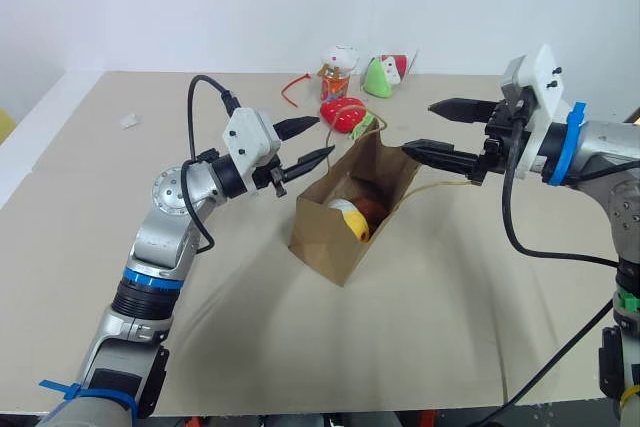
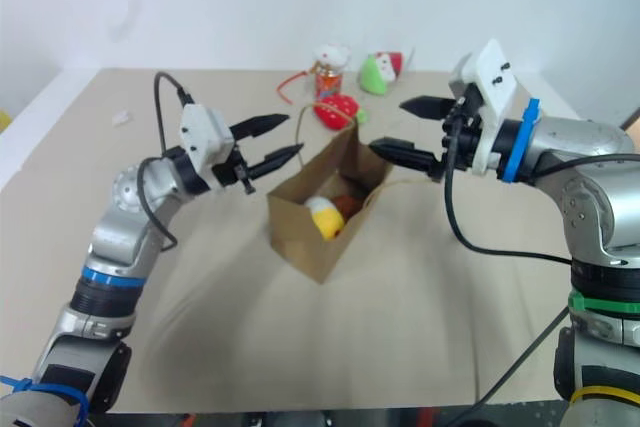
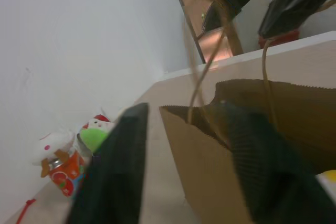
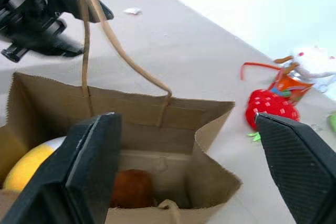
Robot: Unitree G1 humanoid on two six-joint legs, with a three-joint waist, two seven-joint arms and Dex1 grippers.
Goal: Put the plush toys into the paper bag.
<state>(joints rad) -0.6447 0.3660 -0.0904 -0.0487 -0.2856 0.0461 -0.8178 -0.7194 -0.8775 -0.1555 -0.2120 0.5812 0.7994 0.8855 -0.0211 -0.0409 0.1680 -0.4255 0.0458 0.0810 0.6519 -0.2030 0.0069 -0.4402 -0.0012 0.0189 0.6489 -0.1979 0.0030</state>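
Counter: beige tabletop (image 1: pixel 200 347), white wall behind.
Far edge: red strawberry plush (image 1: pixel 343 114), green plush (image 1: pixel 378 77).
Middle: brown kraft paper bag (image 1: pixel 335 237).
Hands: left hand (image 1: pixel 312 141) and right hand (image 1: pixel 432 130) both open, empty.

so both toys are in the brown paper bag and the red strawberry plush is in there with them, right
Not quite. The red strawberry plush lies on the table beyond the brown paper bag, as the right wrist view shows. The yellow-and-white plush toy and the brown plush toy are in the bag.

Brown toy (image 4: pixel 131 188) – half hidden inside bag (image 4: pixel 63 103)
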